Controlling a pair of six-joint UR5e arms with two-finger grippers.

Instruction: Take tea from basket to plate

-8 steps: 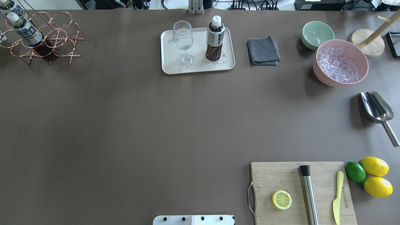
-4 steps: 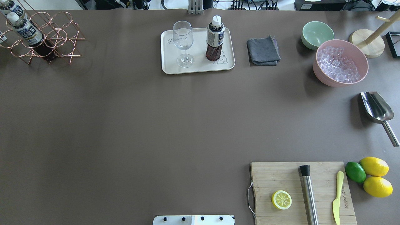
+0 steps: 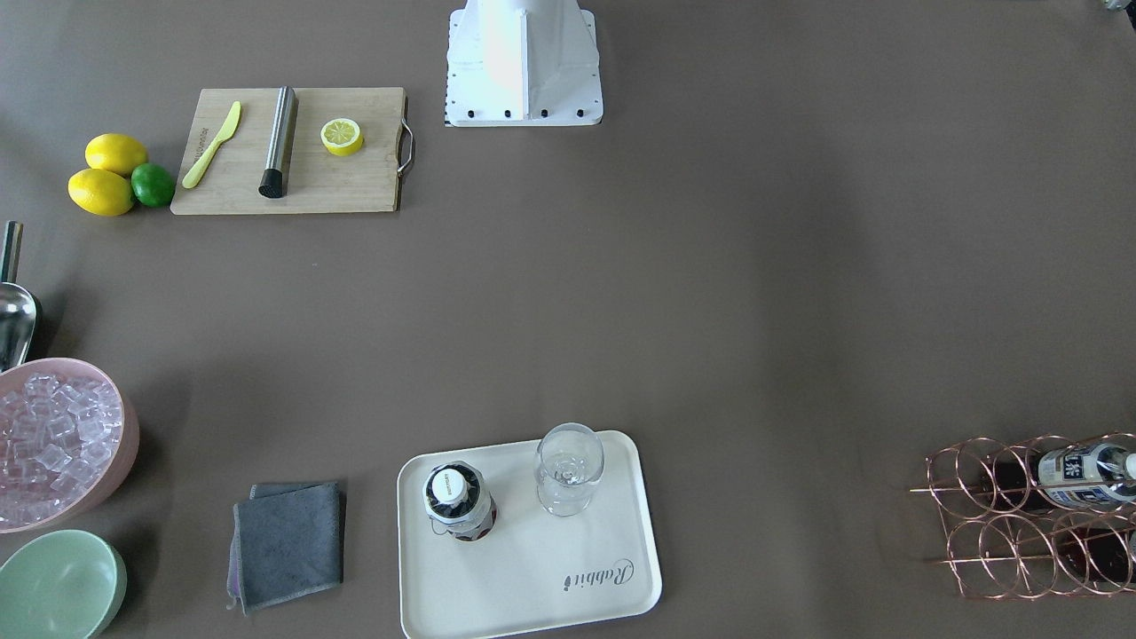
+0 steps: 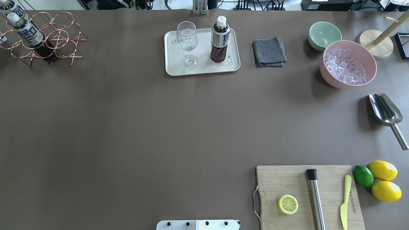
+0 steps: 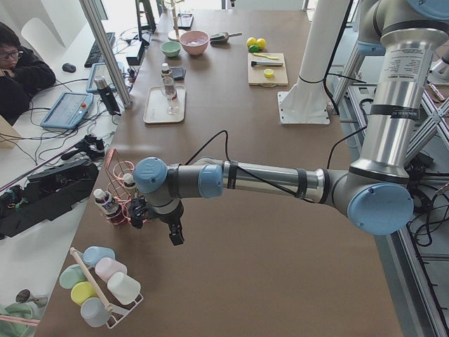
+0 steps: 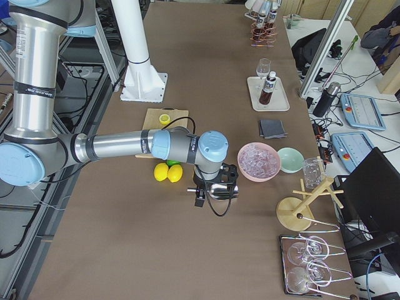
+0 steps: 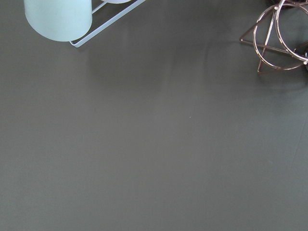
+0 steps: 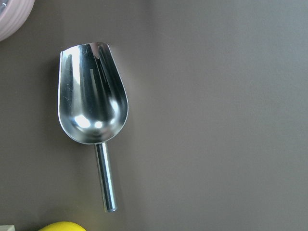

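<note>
One tea bottle (image 4: pixel 219 40) stands upright on the cream plate (image 4: pixel 204 68) beside a wine glass (image 4: pixel 187 43); it also shows in the front view (image 3: pixel 457 501) on the plate (image 3: pixel 532 577). Two more tea bottles (image 4: pixel 27 32) sit in the copper wire basket (image 4: pixel 60 41) at the far left corner. My left gripper (image 5: pixel 158 221) hangs over the table just beside the basket (image 5: pixel 119 189). My right gripper (image 6: pixel 209 187) hovers above the metal scoop (image 8: pixel 94 101). Both grippers show only in the side views, and both are open.
A grey cloth (image 4: pixel 269 51), a green bowl (image 4: pixel 324 34) and a pink bowl of ice (image 4: pixel 348 64) lie right of the plate. A cutting board (image 4: pixel 287 182) with a lemon half, muddler and knife is near right. A rack of cups (image 5: pixel 98 284) stands near the left gripper.
</note>
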